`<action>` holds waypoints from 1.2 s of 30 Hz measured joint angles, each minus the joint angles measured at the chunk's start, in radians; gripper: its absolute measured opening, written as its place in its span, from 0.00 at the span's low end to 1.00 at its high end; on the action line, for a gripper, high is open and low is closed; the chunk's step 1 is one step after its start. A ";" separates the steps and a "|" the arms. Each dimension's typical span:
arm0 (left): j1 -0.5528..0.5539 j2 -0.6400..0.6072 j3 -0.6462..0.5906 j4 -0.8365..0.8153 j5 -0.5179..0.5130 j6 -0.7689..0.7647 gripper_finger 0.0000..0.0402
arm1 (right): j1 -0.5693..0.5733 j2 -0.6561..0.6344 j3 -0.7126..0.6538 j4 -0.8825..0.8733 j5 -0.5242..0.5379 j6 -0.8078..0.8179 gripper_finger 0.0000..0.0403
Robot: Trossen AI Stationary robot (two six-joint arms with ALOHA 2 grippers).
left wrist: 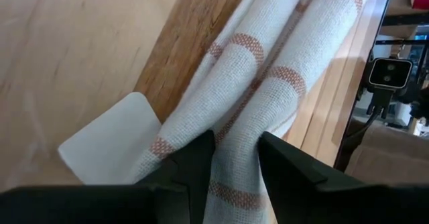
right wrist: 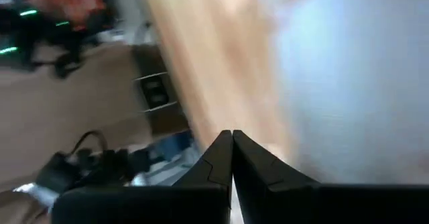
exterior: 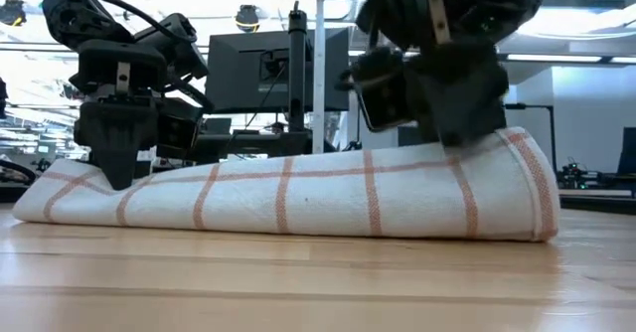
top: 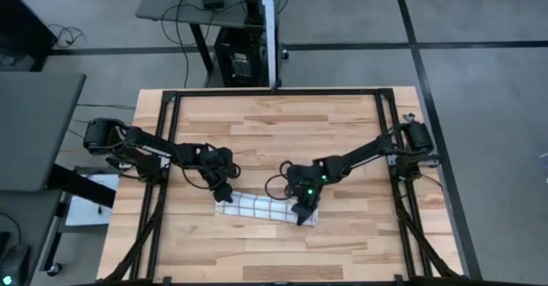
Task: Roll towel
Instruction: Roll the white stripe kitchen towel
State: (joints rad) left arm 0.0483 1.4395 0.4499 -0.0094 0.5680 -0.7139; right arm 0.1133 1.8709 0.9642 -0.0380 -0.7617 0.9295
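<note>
The towel (top: 265, 207), white with thin reddish-brown grid lines, lies bunched into a long narrow roll on the wooden table, across its near middle. It fills the low view (exterior: 298, 198) and rests on its underside. My left gripper (top: 224, 192) is at the roll's left end (exterior: 117, 178), shut on cloth (left wrist: 238, 163). My right gripper (top: 304, 211) is moving fast just above the roll's right end (exterior: 467, 133). Its fingers (right wrist: 232, 147) are shut together, with the white cloth blurred beside them. My left gripper pinches a raised fold of the towel (left wrist: 236, 140) at the roll's left end between its two fingers, several layers. The fingers come from above, slanting down. The end lies on the table. My right gripper sweeps over the roll's right end (exterior: 477, 148) with shut fingers. The gripper's body hides the fingertips, and I see no cloth between them.
A black frame (top: 171, 98) runs round the table's edges. A white label (left wrist: 110, 143) lies on the wood by the towel's left end. Bare wood lies on the far half (top: 282, 123) and along the near edge. Monitors and stands (exterior: 268, 69) are beyond the table.
</note>
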 joint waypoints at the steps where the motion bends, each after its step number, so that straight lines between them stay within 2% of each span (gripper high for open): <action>1: 0.000 0.000 0.006 -0.005 0.000 -0.002 0.27 | -0.007 0.000 0.000 -0.031 0.009 -0.017 0.00; 5: 0.000 -0.001 0.046 -0.010 0.000 -0.003 0.27 | -0.026 -0.002 -0.002 -0.106 0.080 -0.062 0.00; 8: 0.000 -0.018 0.075 -0.018 0.003 0.005 0.27 | -0.033 -0.002 -0.014 -0.104 0.084 -0.064 0.00; 18: 0.000 -0.153 0.163 -0.310 -0.084 0.130 0.27 | -0.038 -0.003 -0.057 -0.109 0.083 -0.064 0.00; 24: -0.004 -0.281 0.193 -0.316 -0.109 0.154 0.27 | -0.068 -0.016 -0.058 -0.112 0.079 -0.066 0.00; 28: 0.006 -0.345 0.194 -0.318 -0.151 0.158 0.27 | -0.123 -0.067 -0.057 -0.135 0.082 -0.127 0.00; 33: 0.011 -0.364 0.195 -0.346 -0.151 0.157 0.27 | -0.210 -0.084 -0.058 -0.312 0.078 -0.207 0.00; 36: 0.011 -0.364 0.195 -0.378 -0.151 0.159 0.27 | -0.213 -0.090 -0.058 -0.304 0.037 -0.221 0.00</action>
State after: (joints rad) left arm 0.0593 1.0752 0.6445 -0.3873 0.4168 -0.5554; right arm -0.0995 1.7814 0.9062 -0.3418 -0.7247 0.7086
